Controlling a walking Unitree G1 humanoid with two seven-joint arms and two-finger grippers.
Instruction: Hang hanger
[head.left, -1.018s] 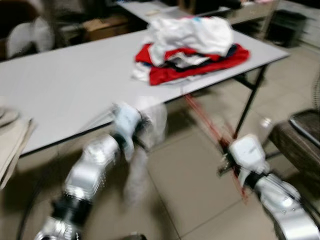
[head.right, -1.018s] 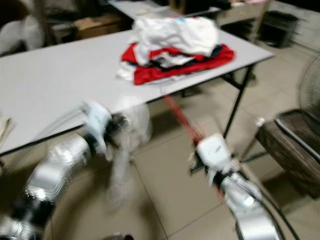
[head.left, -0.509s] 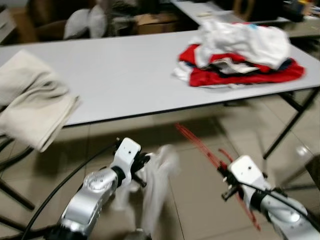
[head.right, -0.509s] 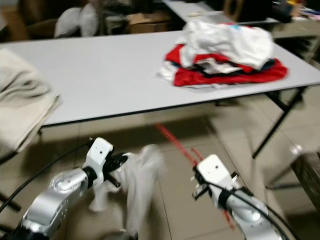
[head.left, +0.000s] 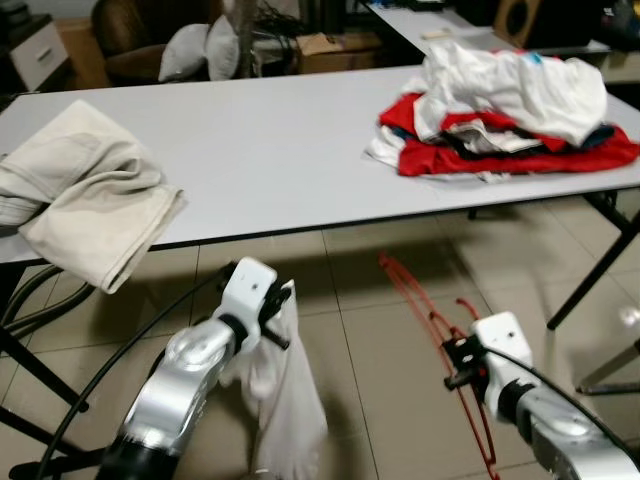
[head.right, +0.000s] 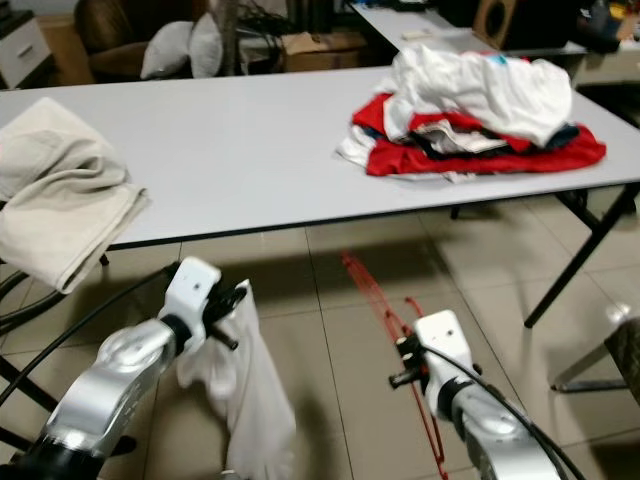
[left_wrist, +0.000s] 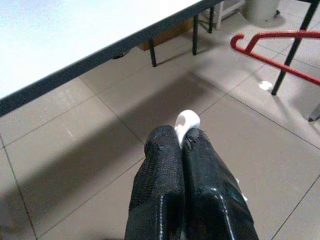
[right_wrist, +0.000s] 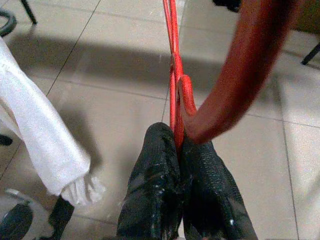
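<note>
Gripping red hanger (head.left: 432, 330), right gripper (right_wrist: 179, 145) clamped tight | left gripper (left_wrist: 183, 137) pinched white cloth (head.left: 285, 390) | both below table (head.left: 260, 170) edge

My red hanger (right_wrist: 174, 80) looks like glossy plastic; the white cloth (head.left: 283, 385) is soft, the desk (head.left: 270, 150) smooth matt, the floor (head.left: 385, 350) tiled.

No legible text, labels, brands, numbers or signs anywhere in these views.
</note>
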